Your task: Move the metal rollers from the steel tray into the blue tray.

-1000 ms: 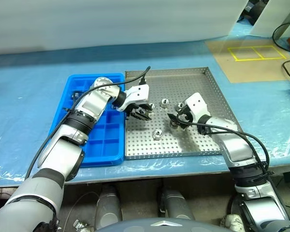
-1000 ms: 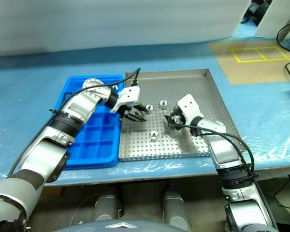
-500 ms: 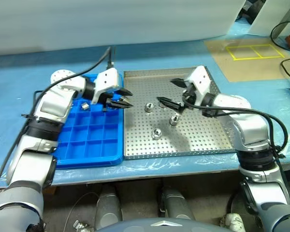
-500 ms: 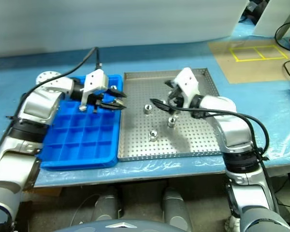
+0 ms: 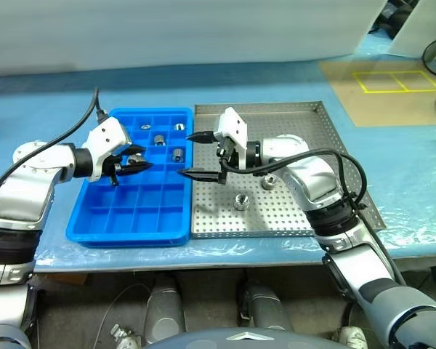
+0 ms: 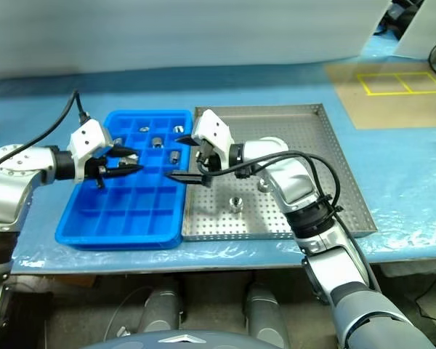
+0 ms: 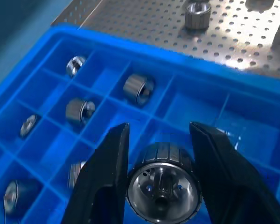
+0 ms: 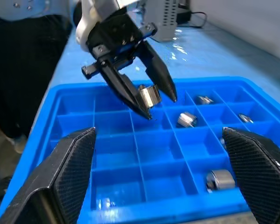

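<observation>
**Roller Held Over the Blue Tray, Ready to Drop**

While the left gripper [image 5: 134,163] hangs over the blue tray [image 5: 102,218], its jaws are pressed onto one of the metal rollers [image 7: 159,178], pinching it by its ribbed side. From the left wrist view the held roller's central hole faces the camera, so its short axis runs along the fingers rather than across them. It sits above the grid of compartments in the tray's middle rows, near the left-hand side, with nothing between it and the cells below.

That is the relation the next move seems to turn on: the roller lies straight above the tray floor, so I would judge that spreading the jaws, perhaps after a small dip, would let it fall into a cell. Which exact cell lies under it I cannot tell.

Several rollers [image 5: 176,153] already rest in the far rows of the blue tray, each in its own compartment. On the steel tray [image 5: 327,167], which stands just to the right of the blue one on the bench [image 5: 51,102], at least two rollers remain, one [image 5: 240,201] near the front edge and another [image 5: 269,182] beside the right arm.

The right gripper [image 5: 201,155] points leftward over the seam between the two trays, jaws spread wide and holding nothing. It is the nearer arm to the rollers left on the steel tray, which lie behind and below its fingertips.
</observation>
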`<state>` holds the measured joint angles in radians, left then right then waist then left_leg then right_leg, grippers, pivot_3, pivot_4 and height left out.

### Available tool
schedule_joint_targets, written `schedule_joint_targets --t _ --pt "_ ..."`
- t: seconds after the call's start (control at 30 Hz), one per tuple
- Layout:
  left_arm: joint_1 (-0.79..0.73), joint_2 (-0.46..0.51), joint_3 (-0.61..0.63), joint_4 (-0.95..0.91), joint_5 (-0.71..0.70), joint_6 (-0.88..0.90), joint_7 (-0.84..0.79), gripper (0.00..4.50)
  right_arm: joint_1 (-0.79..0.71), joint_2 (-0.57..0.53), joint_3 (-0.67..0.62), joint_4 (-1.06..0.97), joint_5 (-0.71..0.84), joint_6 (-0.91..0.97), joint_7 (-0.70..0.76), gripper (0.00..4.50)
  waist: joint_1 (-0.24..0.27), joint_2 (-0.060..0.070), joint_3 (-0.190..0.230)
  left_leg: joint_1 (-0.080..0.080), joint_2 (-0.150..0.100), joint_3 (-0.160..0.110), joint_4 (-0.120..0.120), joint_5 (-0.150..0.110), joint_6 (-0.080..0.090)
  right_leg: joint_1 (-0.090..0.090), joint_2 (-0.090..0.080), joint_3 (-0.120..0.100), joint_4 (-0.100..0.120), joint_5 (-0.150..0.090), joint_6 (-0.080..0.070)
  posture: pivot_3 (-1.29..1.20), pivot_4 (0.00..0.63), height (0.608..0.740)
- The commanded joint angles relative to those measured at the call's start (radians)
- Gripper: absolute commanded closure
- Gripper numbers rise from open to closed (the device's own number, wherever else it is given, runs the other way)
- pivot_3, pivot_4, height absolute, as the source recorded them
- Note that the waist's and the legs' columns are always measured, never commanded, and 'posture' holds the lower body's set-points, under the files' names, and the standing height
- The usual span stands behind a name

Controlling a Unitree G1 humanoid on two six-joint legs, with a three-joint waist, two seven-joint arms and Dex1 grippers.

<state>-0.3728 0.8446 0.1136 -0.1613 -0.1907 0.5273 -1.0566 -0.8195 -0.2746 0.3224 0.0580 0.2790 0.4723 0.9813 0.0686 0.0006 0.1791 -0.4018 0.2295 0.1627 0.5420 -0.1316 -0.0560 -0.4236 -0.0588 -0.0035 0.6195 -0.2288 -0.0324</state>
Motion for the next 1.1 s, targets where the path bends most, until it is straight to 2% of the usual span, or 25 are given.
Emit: schedule_joint_targets --t 0.03,0.13,0.37,0.73,1.1 --pt "0.053 0.031 0.091 -0.090 -0.012 0.035 0.069 2.81 -0.049 0.045 0.018 0.062 -0.012 -0.069 0.036 0.00 0.015 0.000 0.000 -0.001 0.000 -0.002 0.000 0.001 -0.001 0.000 0.000 -0.002 0.001 -0.001 -0.001 0.19 0.150 0.740" --pt "0.071 0.037 0.090 -0.074 0.038 0.043 0.156 2.81 -0.072 0.078 0.030 0.108 -0.026 -0.102 0.056 0.00 0.041 0.000 0.000 -0.002 0.002 -0.005 0.000 0.002 -0.003 0.000 0.000 -0.006 0.004 -0.002 -0.003 0.25 0.150 0.740" --pt "0.040 -0.029 0.033 -0.035 0.047 0.047 0.271 2.81 -0.073 0.091 0.041 0.129 -0.054 -0.128 0.090 0.00 0.086 0.000 0.000 -0.003 0.003 -0.010 0.002 0.004 -0.006 0.002 0.000 -0.010 0.005 -0.001 -0.004 0.27 0.150 0.740" --pt "-0.057 -0.137 -0.004 0.153 0.070 0.013 0.403 2.81 -0.037 0.074 0.025 0.101 -0.078 -0.097 0.056 0.00 0.083 -0.001 0.000 -0.004 0.003 -0.013 0.002 0.005 -0.008 0.001 0.001 -0.012 0.006 -0.001 -0.004 0.22 0.150 0.740" --pt "-0.097 -0.193 -0.072 0.272 0.097 -0.035 0.427 2.81 -0.025 0.056 0.019 0.099 -0.096 -0.098 0.023 0.00 0.083 -0.001 0.000 -0.004 0.003 -0.013 0.003 0.006 -0.009 0.001 0.001 -0.013 0.006 -0.001 -0.004 0.18 0.150 0.740"
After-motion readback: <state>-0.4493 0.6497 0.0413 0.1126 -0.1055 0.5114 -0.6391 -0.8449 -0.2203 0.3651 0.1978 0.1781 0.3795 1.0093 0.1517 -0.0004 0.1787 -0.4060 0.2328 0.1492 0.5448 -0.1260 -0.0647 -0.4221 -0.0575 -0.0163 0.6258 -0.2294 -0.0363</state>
